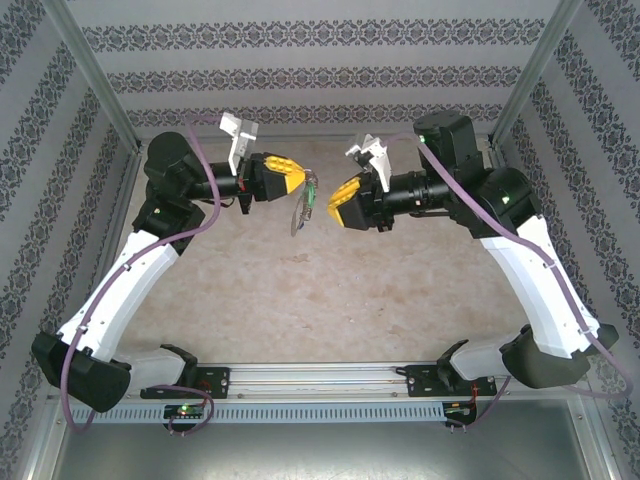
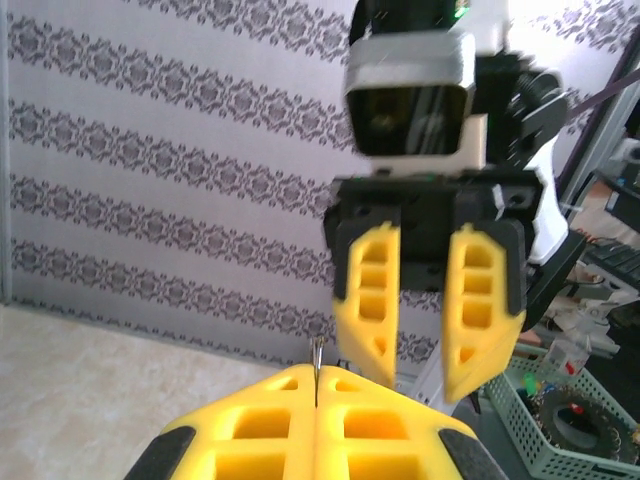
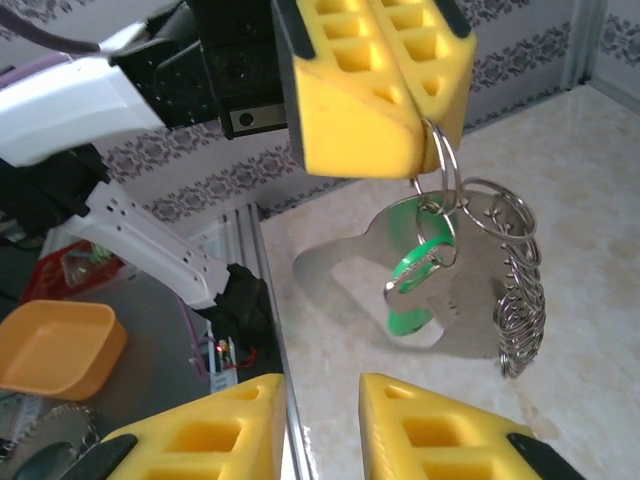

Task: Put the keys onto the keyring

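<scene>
My left gripper (image 1: 303, 178) is held above the table, shut on a thin wire ring (image 2: 317, 352) of the keyring bunch. From that ring hang the flat grey metal loop (image 3: 330, 265), a small silver key with a green tag (image 3: 420, 272), and a row of small metal rings (image 3: 520, 305). In the top view the bunch (image 1: 298, 215) dangles between the two grippers. My right gripper (image 1: 333, 200) faces the left one from the right, open with nothing between its fingers. In the right wrist view it (image 3: 322, 390) sits below and short of the key. A bit of blue is visible at the bottom of the bunch in the top view.
Patterned walls enclose the beige table (image 1: 330, 290), with metal frame posts (image 1: 95, 80) at the back corners. An aluminium rail (image 1: 320, 375) runs along the near edge. Off the table are an orange bin (image 3: 50, 350) and a green basket (image 2: 560, 425).
</scene>
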### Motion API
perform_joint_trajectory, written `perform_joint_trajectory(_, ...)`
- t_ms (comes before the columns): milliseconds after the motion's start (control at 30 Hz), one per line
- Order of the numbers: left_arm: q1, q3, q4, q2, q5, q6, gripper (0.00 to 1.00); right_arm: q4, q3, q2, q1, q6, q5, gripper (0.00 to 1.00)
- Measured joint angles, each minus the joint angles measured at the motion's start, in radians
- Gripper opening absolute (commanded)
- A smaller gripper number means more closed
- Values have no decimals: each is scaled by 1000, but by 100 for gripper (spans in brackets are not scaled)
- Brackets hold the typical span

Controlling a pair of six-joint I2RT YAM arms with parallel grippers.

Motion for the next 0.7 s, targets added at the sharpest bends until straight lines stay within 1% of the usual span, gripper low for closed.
perform_joint_trajectory(33,1,-2,39,0,3,-30,0,32,-21,0,0,21,-14,30)
perform_joint_trajectory(133,5,-8,143,0,15,-109,0,114,-66,1,0,71,-43,42)
perform_joint_trajectory(167,6,-10,173,0,18,-132,0,134,-71,2,0,86,-51,44)
perform_joint_trajectory(233,7,-14,224,0,21,-171,0,177,-74,3,0,107,-63,45)
perform_joint_trajectory(367,7,-19,298,3,25,-229,0,262,-83,1,0,144,-84,44)
perform_joint_trajectory(467,7,-21,328,6,26,-254,0,312,-97,0,-8,174,-98,38)
perform_joint_trajectory(700,11,-21,365,14,30,-288,0,401,-109,-11,-37,224,-113,29)
